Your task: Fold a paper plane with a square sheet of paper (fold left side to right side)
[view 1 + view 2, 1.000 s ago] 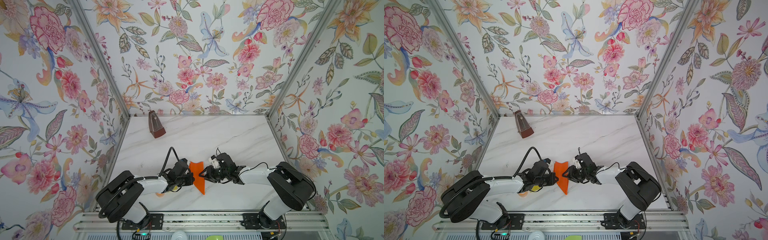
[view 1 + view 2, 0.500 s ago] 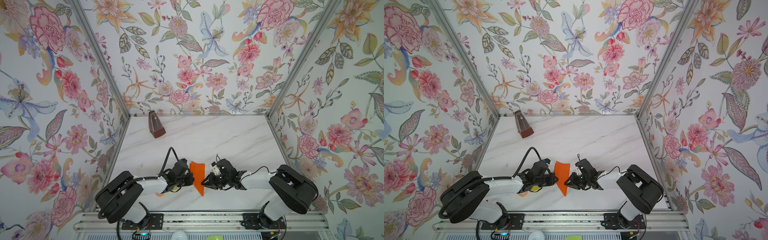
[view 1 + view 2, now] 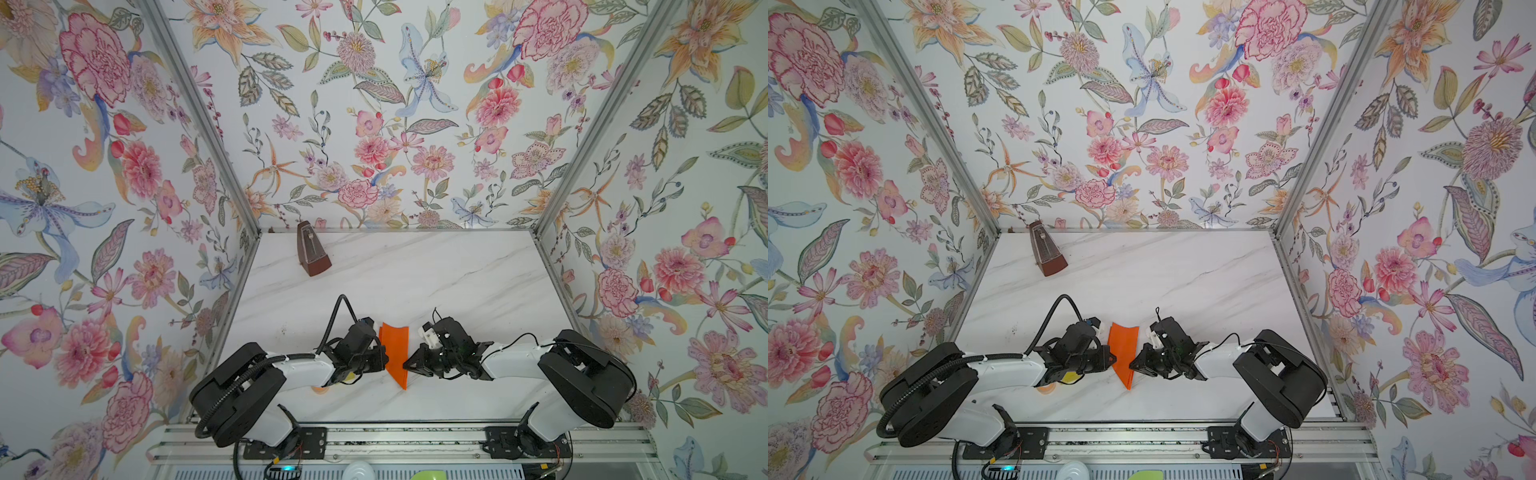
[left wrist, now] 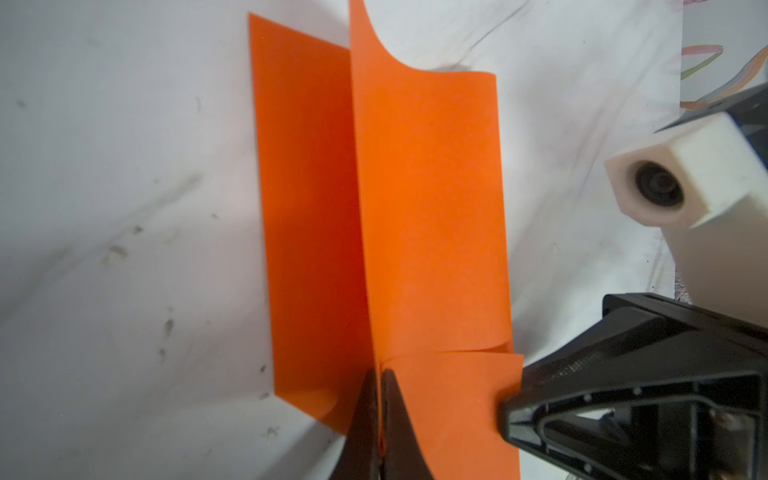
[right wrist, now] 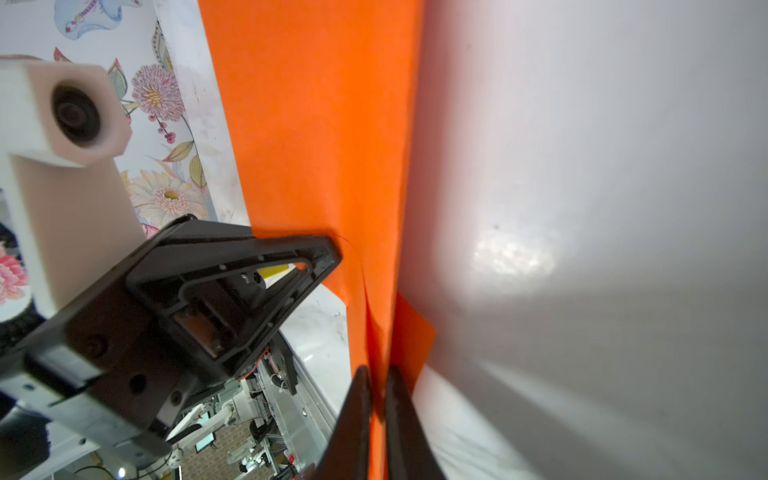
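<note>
The orange sheet of paper [image 3: 394, 353] [image 3: 1123, 353] is folded into a narrow shape with a point toward the table's front, and it sits between my two arms. In the left wrist view one layer of the paper [image 4: 432, 216] stands up from a flat layer on the table. My left gripper [image 3: 384, 359] [image 4: 380, 374] is shut on that raised layer at its crease. My right gripper [image 3: 406, 365] [image 5: 377, 372] is shut on the paper's [image 5: 316, 145] opposite edge, facing the left gripper [image 5: 332, 253].
A brown metronome [image 3: 311, 253] [image 3: 1047, 255] stands at the back left of the marble table [image 3: 457, 282]. A small yellow block [image 3: 1071, 376] and an orange ring [image 3: 1047, 387] peek out under the left arm. Floral walls close in three sides.
My right gripper has moved in toward the paper's near end and closed on its edge. The left gripper has kept its hold, and the paper looks about as wide as before.
</note>
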### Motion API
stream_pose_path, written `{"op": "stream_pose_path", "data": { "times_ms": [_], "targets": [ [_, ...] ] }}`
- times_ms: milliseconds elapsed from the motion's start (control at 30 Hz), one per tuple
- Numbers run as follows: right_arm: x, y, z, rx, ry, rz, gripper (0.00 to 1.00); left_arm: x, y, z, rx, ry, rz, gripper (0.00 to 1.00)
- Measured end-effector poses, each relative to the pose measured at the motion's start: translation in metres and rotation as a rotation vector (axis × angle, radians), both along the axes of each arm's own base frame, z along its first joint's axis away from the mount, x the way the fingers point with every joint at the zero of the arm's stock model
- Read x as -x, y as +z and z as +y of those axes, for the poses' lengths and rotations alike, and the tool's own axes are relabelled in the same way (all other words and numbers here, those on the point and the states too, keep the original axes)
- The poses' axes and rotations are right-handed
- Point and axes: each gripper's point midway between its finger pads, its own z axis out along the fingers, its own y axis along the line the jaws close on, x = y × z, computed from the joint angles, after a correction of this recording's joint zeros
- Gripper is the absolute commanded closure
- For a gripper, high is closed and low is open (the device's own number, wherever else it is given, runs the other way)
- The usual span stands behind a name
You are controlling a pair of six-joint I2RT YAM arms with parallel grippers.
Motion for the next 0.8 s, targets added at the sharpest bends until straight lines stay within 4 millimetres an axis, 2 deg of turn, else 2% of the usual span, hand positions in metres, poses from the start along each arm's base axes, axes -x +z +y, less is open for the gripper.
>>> {"op": "stream_pose_path", "data": {
  "times_ms": [100,200,533,600,667,800],
  "targets": [
    [0.001,-0.004,-0.001,0.007,0.001,0.005,0.97,0.0,0.005,0.001,0.006,0.004,-0.003,0.84],
    [0.004,-0.011,-0.004,0.023,0.0,0.022,0.98,0.0,0.01,0.002,0.01,0.006,-0.01,0.84],
    [0.005,-0.016,-0.005,0.027,0.002,0.03,0.99,-0.001,0.016,0.002,0.003,0.003,-0.011,0.92],
    [0.005,-0.016,-0.005,0.027,0.003,0.03,0.99,-0.001,0.016,0.003,-0.003,0.002,-0.008,0.89],
    [0.005,-0.016,-0.005,0.027,0.003,0.03,0.99,0.001,0.015,0.004,-0.015,-0.004,-0.004,0.82],
    [0.005,-0.016,-0.005,0.027,0.003,0.03,0.99,0.002,0.013,0.007,-0.036,-0.011,0.007,0.81]
  ]
}}
